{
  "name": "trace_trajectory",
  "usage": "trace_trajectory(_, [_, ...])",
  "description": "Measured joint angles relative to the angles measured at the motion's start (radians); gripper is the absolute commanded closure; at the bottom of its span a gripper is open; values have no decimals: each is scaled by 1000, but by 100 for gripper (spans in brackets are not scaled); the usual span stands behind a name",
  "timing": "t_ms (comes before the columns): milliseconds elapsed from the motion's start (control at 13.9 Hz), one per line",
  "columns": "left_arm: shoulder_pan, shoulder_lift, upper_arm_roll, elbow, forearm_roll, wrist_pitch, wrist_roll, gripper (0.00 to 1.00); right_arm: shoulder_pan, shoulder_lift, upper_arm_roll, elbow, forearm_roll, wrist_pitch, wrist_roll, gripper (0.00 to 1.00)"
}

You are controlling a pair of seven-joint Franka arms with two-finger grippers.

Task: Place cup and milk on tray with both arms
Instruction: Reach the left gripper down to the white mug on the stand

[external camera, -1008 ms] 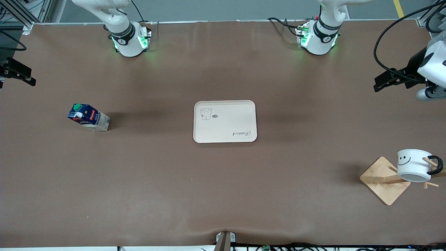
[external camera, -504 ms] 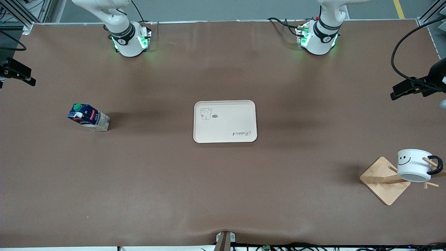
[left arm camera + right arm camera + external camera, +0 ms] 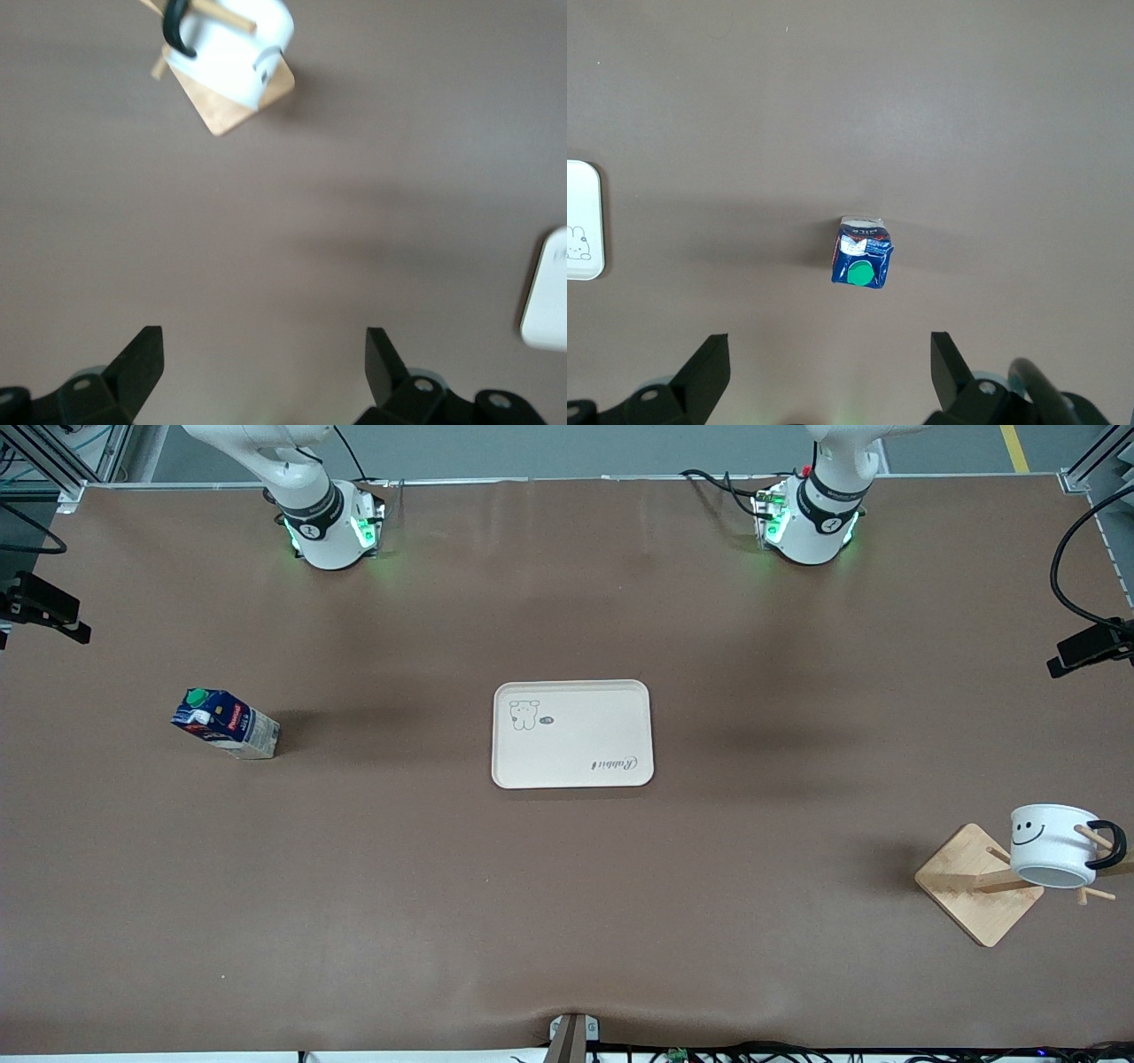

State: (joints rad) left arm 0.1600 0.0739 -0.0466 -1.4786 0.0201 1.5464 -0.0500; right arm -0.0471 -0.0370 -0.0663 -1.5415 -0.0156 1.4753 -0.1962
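The tray (image 3: 572, 733) lies in the middle of the table (image 3: 567, 921), empty, so each arm can reach it from its own end. The milk (image 3: 225, 723) stands upright near the table edge at the right arm's end. The right gripper (image 3: 830, 376) hangs high over it with its fingers apart, probably to come down around the carton. The cup (image 3: 1052, 845) hangs by its black handle on a peg of the wooden rack (image 3: 978, 883), near the table corner at the left arm's end. The left gripper (image 3: 265, 372) is over bare table near the rack, fingers apart and empty.
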Motion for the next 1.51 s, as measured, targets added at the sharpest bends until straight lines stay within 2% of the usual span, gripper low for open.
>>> trace_trajectory(216, [2, 15, 0, -26, 0, 124, -139, 0, 0, 0, 0, 0, 0, 0, 0, 0])
trace_trajectory(576, [0, 33, -1, -176, 0, 374, -361, 0, 0, 0, 0, 0, 0, 0, 0, 0])
trace_trajectory(1008, [42, 32, 0, -410, 0, 783, -384, 0, 0, 0, 0, 0, 0, 0, 0, 0])
trace_trajectory(1225, [75, 28, 0, -491, 0, 915, -380, 0, 0, 1, 0, 0, 1, 0, 0, 0])
trace_trajectory(1513, [109, 19, 0, -632, 0, 1162, -322, 0, 2, 29, 4, 0, 3, 5, 0, 0])
